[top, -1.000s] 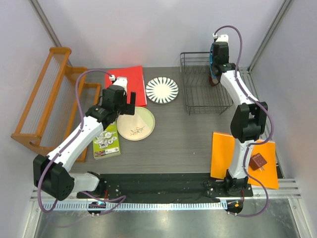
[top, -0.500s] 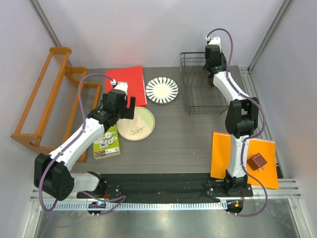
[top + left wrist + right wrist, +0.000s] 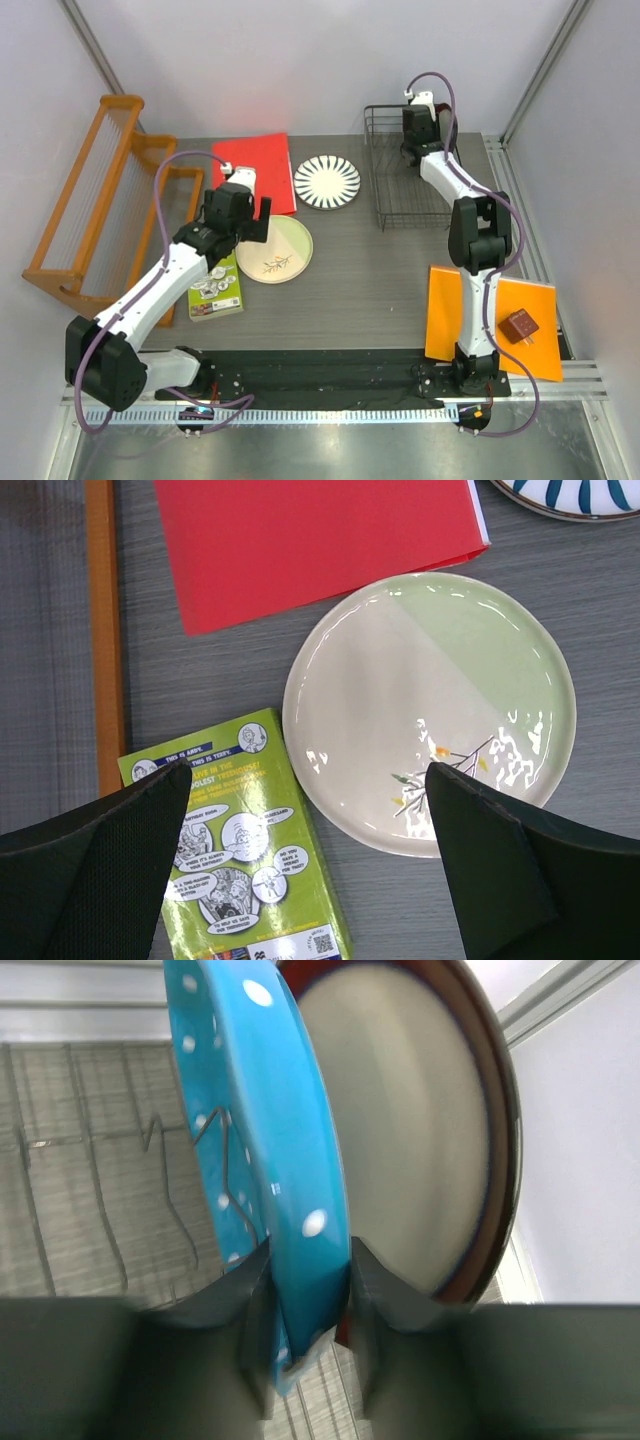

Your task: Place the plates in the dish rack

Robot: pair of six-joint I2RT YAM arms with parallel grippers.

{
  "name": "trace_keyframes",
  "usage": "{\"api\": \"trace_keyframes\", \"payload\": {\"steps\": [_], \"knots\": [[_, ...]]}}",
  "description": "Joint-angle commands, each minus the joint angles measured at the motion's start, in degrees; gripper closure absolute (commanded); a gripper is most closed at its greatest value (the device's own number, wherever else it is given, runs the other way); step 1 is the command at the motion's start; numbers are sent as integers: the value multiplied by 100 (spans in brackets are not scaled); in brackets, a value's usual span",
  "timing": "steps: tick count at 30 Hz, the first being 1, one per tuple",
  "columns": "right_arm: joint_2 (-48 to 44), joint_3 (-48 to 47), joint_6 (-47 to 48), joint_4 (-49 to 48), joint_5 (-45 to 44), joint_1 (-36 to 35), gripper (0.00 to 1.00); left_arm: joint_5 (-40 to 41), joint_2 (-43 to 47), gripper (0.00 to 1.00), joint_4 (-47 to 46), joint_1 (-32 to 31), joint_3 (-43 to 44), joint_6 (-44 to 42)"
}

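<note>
My right gripper (image 3: 305, 1290) is opening at the rim of the blue white-dotted plate (image 3: 262, 1150), which stands on edge inside the black wire dish rack (image 3: 90, 1210). The dark-red-rimmed beige plate (image 3: 420, 1130) stands upright right behind it. From above, the right gripper (image 3: 419, 128) is at the back of the dish rack (image 3: 400, 205) and the arm hides the blue plate. My left gripper (image 3: 308, 780) hangs open above the left edge of the cream twig plate (image 3: 430, 700). The white plate with black petals (image 3: 327, 181) lies flat beyond the cream plate (image 3: 275, 250).
A green booklet (image 3: 240, 850) lies beside the cream plate, under my left finger. A red sheet (image 3: 258, 165) lies behind it. An orange wooden rack (image 3: 90, 210) stands at the left. An orange sheet (image 3: 480, 320) with a small brown block (image 3: 520, 325) lies near the right arm's base.
The right gripper has moved left and down into the rack with the blue plate. The left gripper has crept slightly toward the near left over the cream plate.
</note>
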State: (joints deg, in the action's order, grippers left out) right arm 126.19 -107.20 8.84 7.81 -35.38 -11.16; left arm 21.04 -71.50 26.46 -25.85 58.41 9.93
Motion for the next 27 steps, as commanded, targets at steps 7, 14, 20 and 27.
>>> {"api": "trace_keyframes", "payload": {"steps": [7,14,20,27], "knots": [[-999,-12,22,-430,-269,-9,40,-943,-161,2,157,9,-216,-1141],[-2334,847,-557,299,556,-150,37,-1698,-854,55,342,-17,-111,-1354],[-3723,2638,-787,888,2513,-606,41,-2086,-1654,99,536,-140,135,-1047],[-4629,4074,-1165,1170,3731,-914,44,-2332,-2489,100,562,-543,478,-1020]]}}
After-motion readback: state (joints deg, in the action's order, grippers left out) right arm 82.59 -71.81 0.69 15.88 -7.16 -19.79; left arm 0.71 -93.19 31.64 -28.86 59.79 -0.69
